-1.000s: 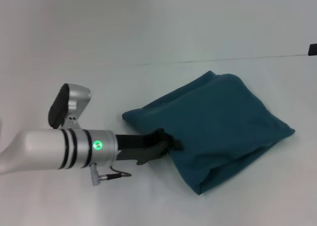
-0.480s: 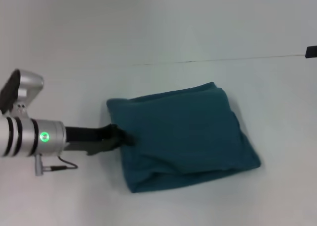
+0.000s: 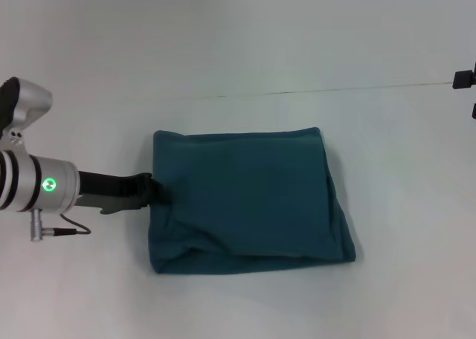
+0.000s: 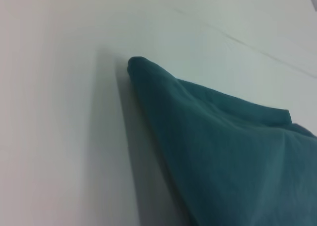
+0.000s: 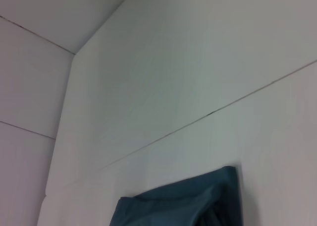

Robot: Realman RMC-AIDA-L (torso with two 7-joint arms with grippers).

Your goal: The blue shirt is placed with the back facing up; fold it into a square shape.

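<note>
Folded blue shirt (image 3: 249, 201) lying flat mid-table, my left gripper (image 3: 155, 190) at its left edge.

The blue shirt sits at the center of the white table (image 3: 238, 56) as a plain dark teal, roughly square bundle. Its top edge is straight, while its bottom edge is softer, with a shallow crease running just above it. No lettering shows on the upward face. From the shirt's center, my left gripper meets the cloth at about 9 o'clock, dark fingers closed on the edge there, silver arm trailing off toward the table's left side. A thin dark seam line crosses the table beyond the shirt, around 12 o'clock. My right gripper's fingers stand wide open.
</note>
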